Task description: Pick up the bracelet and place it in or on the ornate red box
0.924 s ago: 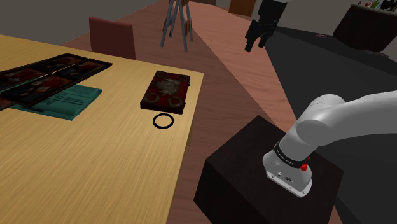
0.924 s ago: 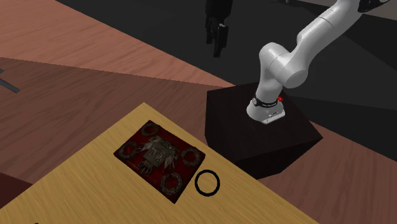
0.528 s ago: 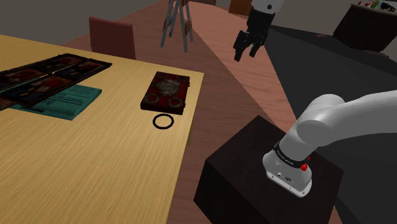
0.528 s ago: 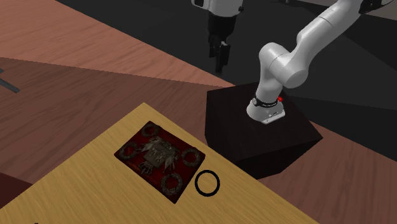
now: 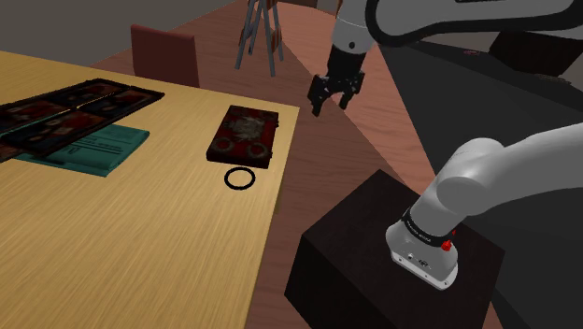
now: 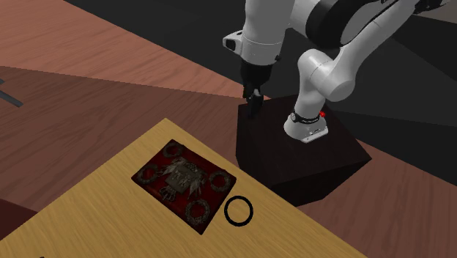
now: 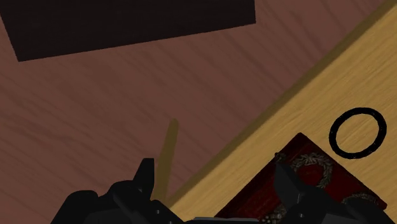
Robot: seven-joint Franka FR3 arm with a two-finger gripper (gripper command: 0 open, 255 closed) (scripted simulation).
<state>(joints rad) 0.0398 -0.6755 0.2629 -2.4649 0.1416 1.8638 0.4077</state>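
One black bracelet (image 5: 227,178) lies near the wooden worktop's (image 5: 140,243) edge, just beside one ornate red box (image 5: 245,135). Past the corner, my claw (image 5: 329,105) hangs released above the brown floor (image 5: 374,140). One red chair (image 5: 164,56) stands beyond.

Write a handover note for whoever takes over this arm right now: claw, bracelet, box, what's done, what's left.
Black two-finger claw: open, empty, in the air over the floor, off the wooden table's edge.
Thin black ring bracelet: flat on the table, beside the flat ornate dark-red box, a small gap between them.
Done: nothing; bracelet not yet grasped.
Left: reach over, grasp, lift, set it on the box.
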